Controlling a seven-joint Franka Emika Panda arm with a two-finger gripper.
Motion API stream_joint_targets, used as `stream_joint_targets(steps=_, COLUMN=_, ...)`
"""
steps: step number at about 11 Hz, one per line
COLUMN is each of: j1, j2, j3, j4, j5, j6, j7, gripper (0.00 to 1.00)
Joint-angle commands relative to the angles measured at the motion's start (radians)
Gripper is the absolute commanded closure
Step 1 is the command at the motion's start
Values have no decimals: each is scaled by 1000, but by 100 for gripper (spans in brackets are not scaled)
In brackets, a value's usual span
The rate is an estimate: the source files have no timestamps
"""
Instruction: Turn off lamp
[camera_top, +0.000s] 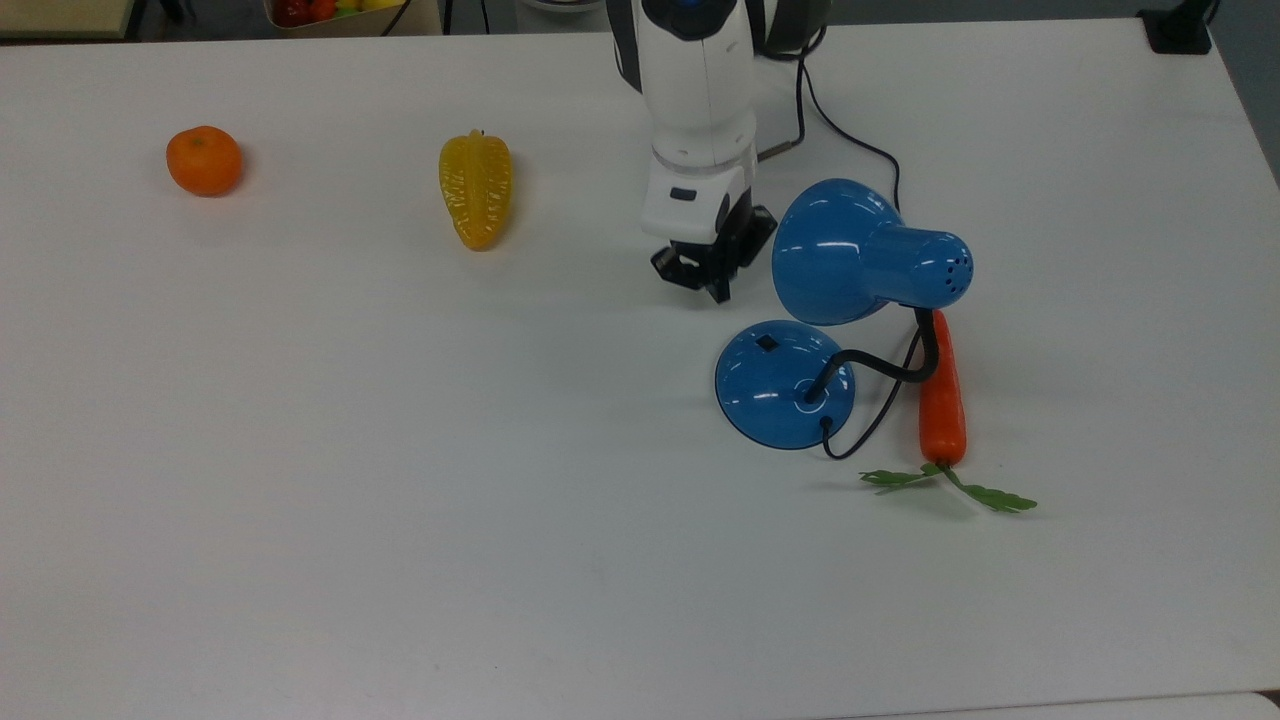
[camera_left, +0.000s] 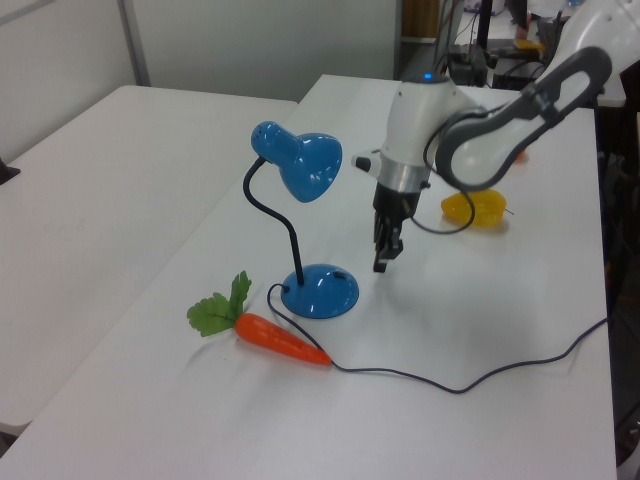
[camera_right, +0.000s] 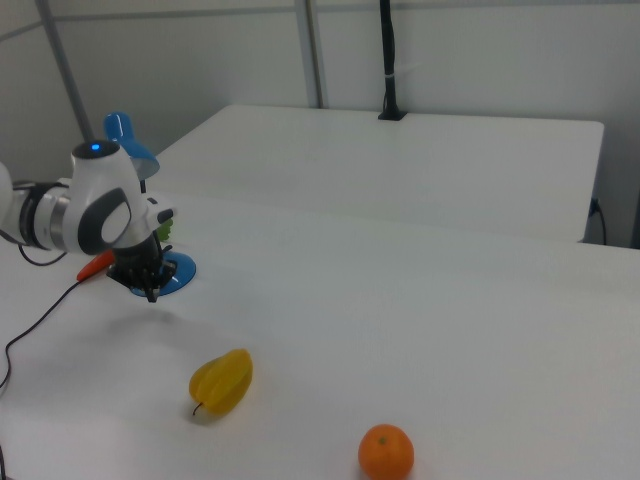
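The lamp (camera_top: 790, 385) is set on the tabletop (camera_top: 400, 450), just beside a carrot (camera_top: 942, 395). The gripper (camera_top: 708, 283) is held above the tabletop, near the lamp's base and apart from it, its fingers brought together on nothing.

A white table (camera_top: 400, 500) bears lamp (camera_top: 785, 385), carrot (camera_top: 942, 395), starfruit (camera_top: 476, 188) and orange (camera_top: 204, 160).
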Motion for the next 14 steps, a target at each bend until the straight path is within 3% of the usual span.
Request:
stream_joint_targets(steps=1, j1=-44, j2=-177, j3=-3, j4=-19, j5=-12, j6=-286, j7=12, gripper=74)
stream_joint_targets(steps=2, j1=-58, j2=-211, j3=-3, j4=-19, j5=-12, j6=-338, j7=12, gripper=48)
stream_joint_targets(steps=3, j1=-74, j2=-243, j3=-6, j4=-19, j5=-12, j6=-386, j7=12, gripper=4)
stream_joint_targets(steps=5, j1=-101, j2=-301, j3=-17, j4=29, j5=-12, j6=-543, j7=16, gripper=0)
stream_joint_targets(steps=7, j1=-123, j2=-317, j3=-37, j4=174, j5=-13, j6=-778, j7=25, gripper=0)
stream_joint_targets(steps=9, j1=-123, j2=-318, j3=-92, j4=307, j5=-13, j6=-929, j7=125, gripper=0)
stream_joint_targets(steps=11, j1=-123, j2=-341, j3=-115, j4=369, j5=-12, j6=-963, j7=205, gripper=0)
stream_joint_targets(steps=14, j1=-108, j2=-352, j3=-140, j4=391, j5=-13, j6=-919, j7=204, gripper=0)
